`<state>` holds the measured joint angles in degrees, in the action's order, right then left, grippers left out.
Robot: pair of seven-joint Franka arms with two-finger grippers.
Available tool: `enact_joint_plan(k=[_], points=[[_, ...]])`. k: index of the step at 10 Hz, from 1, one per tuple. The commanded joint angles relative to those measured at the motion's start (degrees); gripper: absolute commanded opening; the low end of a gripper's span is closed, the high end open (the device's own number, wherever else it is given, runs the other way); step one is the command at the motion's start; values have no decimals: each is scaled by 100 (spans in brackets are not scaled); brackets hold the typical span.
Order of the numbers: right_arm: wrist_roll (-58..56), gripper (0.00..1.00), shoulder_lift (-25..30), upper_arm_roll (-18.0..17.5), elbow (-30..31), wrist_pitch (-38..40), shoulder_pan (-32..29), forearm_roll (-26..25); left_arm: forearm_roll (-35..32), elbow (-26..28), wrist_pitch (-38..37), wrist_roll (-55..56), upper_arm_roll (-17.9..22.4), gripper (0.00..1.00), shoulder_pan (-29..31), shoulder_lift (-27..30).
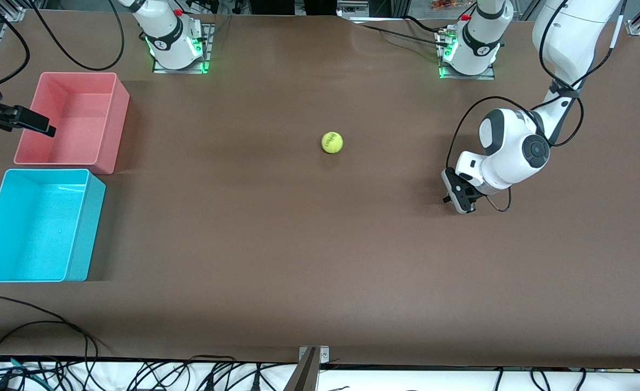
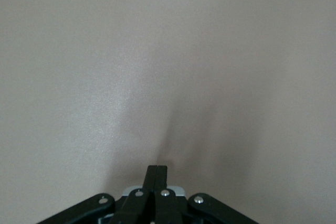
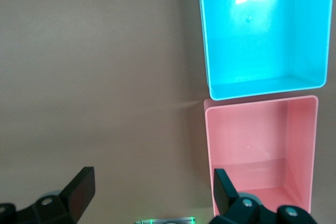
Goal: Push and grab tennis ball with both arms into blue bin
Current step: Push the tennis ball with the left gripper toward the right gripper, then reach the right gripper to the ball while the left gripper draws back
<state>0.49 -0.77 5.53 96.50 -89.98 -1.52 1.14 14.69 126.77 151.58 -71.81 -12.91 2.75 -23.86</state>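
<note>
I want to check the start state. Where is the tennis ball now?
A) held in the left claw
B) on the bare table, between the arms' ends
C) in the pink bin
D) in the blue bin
B: the tennis ball lies on the table, touching neither bin nor claw.

You are looking at a robotics lab bench, not a home or a shop. A wide brown table (image 1: 276,244) carries two white arms bolted onto metal plates with green-lit bases (image 1: 177,51), and aluminium framing stands along the edge where the bases are. Loose black cables (image 1: 37,336) trail over the table's edge nearest the front camera, and a pink tub (image 1: 73,117) and a cyan tub (image 1: 37,225) sit at the right arm's end.
</note>
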Motion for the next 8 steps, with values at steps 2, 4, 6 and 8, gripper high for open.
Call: enact_joint_plan(k=[2, 4, 6, 8], points=[[-101, 100, 384, 45, 1044, -388, -50, 106, -71, -39, -67, -8, -1, 0, 103, -13], [-101, 100, 700, 36, 1703, -765, -50, 106, -71, -12, -136, -17, 26, 11, 208, -4], [-101, 100, 850, -121, 2144, -925, -15, 106, -71, 23, -207, -34, 52, 27, 261, 83], [-93, 100, 877, -541, 2478, -969, -6, 123, -71, 41, -513, -43, 157, 44, 401, 276]])
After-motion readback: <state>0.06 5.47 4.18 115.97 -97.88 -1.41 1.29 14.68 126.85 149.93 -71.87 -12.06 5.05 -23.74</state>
